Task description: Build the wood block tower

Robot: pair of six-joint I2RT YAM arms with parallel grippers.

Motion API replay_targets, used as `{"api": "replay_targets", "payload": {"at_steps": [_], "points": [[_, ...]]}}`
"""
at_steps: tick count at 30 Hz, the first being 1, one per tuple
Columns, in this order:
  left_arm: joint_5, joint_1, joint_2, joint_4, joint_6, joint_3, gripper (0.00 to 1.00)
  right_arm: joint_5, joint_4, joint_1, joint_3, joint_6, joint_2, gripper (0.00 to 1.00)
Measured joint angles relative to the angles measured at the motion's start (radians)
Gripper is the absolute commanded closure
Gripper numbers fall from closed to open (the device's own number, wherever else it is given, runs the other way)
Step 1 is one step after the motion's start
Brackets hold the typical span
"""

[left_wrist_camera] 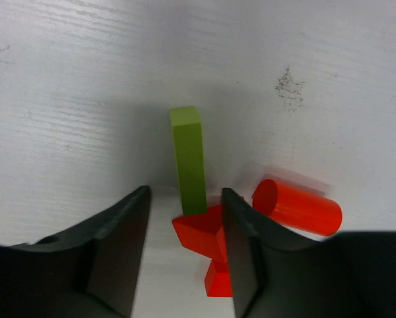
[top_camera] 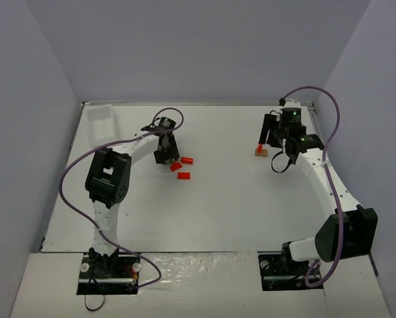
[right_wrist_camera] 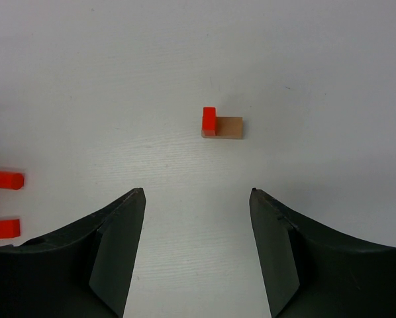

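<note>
In the left wrist view my left gripper [left_wrist_camera: 185, 192] stands low over the table, its jaws partly open around a pale green stick. A gap remains on each side of the stick. A red wedge block lies just outside the jaws, and a red cylinder [left_wrist_camera: 297, 207] lies to its right. A second red block [left_wrist_camera: 218, 281] shows below the wedge. My right gripper [right_wrist_camera: 197, 192] is open and empty, short of the tan base [right_wrist_camera: 230, 126], which carries one red block [right_wrist_camera: 209, 120].
A clear white tray [top_camera: 100, 119] sits at the table's far left corner. Loose red blocks [top_camera: 183, 175] lie beside the left gripper [top_camera: 163, 158]. The tan base [top_camera: 261, 152] sits below the right gripper [top_camera: 271, 131], at the far right.
</note>
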Motion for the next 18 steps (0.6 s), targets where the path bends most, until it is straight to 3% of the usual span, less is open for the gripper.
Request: {"api": "replay_targets", "payload": {"at_steps": [9,13,18], "points": [[-0.053,-0.008,0.003,0.021,0.062,0.008,1.00,-0.042,0.000,0.000,0.000,0.002,0.000,0.39],[-0.066,-0.009,-0.022,0.075,0.119,-0.035,1.00,-0.081,0.000,0.000,0.001,0.001,0.001,0.38],[-0.078,-0.015,-0.180,0.198,0.255,-0.215,1.00,-0.171,-0.005,0.002,0.040,0.002,0.023,0.39]]}}
